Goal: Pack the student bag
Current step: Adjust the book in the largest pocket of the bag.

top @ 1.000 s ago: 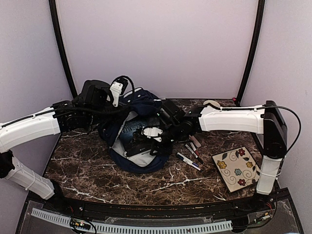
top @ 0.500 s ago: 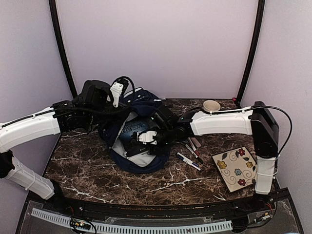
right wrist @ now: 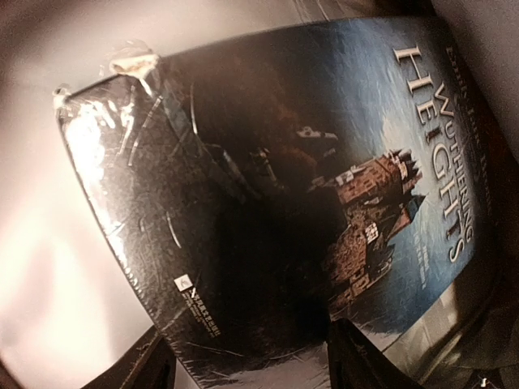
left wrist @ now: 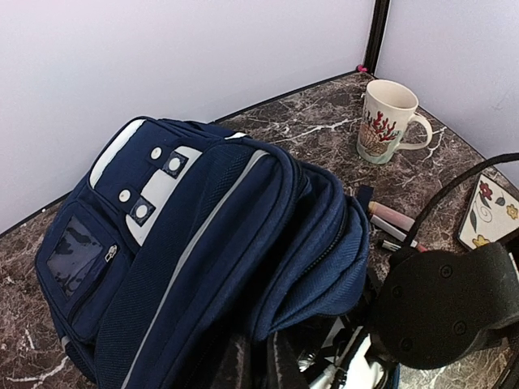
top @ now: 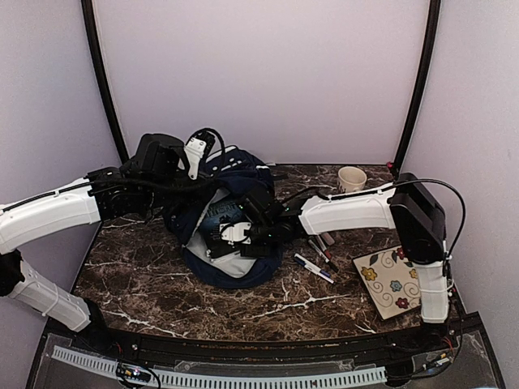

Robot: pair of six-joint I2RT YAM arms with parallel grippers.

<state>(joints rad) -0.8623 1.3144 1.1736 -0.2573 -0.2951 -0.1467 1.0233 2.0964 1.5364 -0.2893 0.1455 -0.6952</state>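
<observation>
**Top external:** The student bag (top: 251, 271) slumps at 10 o'clock on the marble tabletop (top: 162, 275), its mouth gaping toward 5 o'clock. The left gripper (top: 195, 158) sits at the bag's 12 o'clock rim. The right gripper (top: 235, 237) reaches in from 3 o'clock, over a book (top: 217, 217) lying in the opening. 3 or so markers (top: 319, 258), a mug (top: 351, 177) and a floral plate (top: 395, 279) wait outside, all nearer the right arm.

**Left wrist:** The bag (left wrist: 203, 235) fills the frame, patch side up. The jaws are together, seemingly pinching its rim, though they are cut off at 6 o'clock. The mug (left wrist: 389, 121) stands at 2 o'clock.

**Right wrist:** The right gripper (right wrist: 251, 361) has its jaws apart, with the book (right wrist: 284, 203) lying toward 12 o'clock and its long axis running 9 to 3, across the jaws. Whether either finger touches the cover cannot be told. Grey lining blurs out at 9 o'clock. Closing on the book looks the likely next call.
</observation>
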